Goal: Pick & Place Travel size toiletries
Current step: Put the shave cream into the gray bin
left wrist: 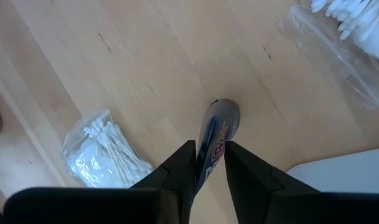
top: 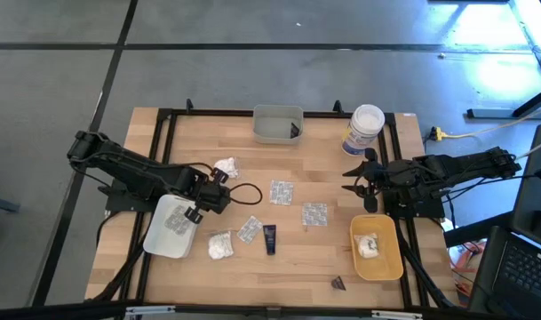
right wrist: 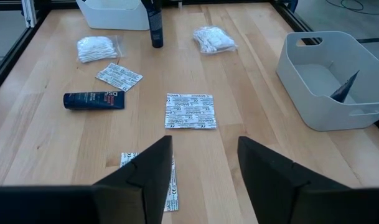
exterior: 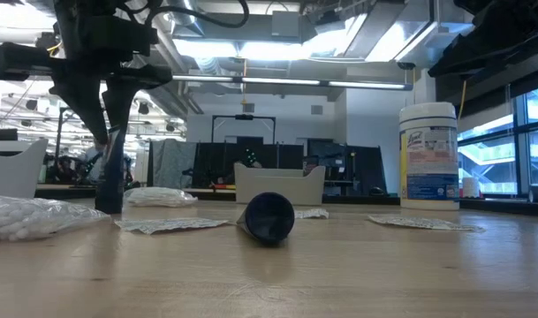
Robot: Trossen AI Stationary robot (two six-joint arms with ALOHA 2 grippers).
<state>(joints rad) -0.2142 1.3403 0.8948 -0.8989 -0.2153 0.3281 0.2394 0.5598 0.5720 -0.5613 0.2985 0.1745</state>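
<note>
1. The left gripper (top: pixel 218 192) is squeezing a small dark tube (left wrist: pixel 218 127) between its fingers, and the tube is standing up on end with its bottom touching the wooden table (top: pixel 323 258), just beside the white tray (top: pixel 170 225).
2. This looks like the picking step, or maybe the tube is being set down (I cannot tell which from these pictures).
3. The right gripper (top: pixel 366 180) is waiting with its fingers wide apart and nothing in them, near the tall white jar (top: pixel 364 129) and beside the yellow tray (top: pixel 377 246).
4. Other toiletries are lying on the table: a second dark tube (top: pixel 270 238), silvery packets (top: pixel 281 191), and white cotton-swab bundles (top: pixel 220 244).
5. A grey tray (top: pixel 277 124) is sitting at the far edge with something dark inside.
6. Next, I think the left arm needs to lift the tube straight up and carry it over a tray, keeping a firm squeeze so it does not slip.
</note>
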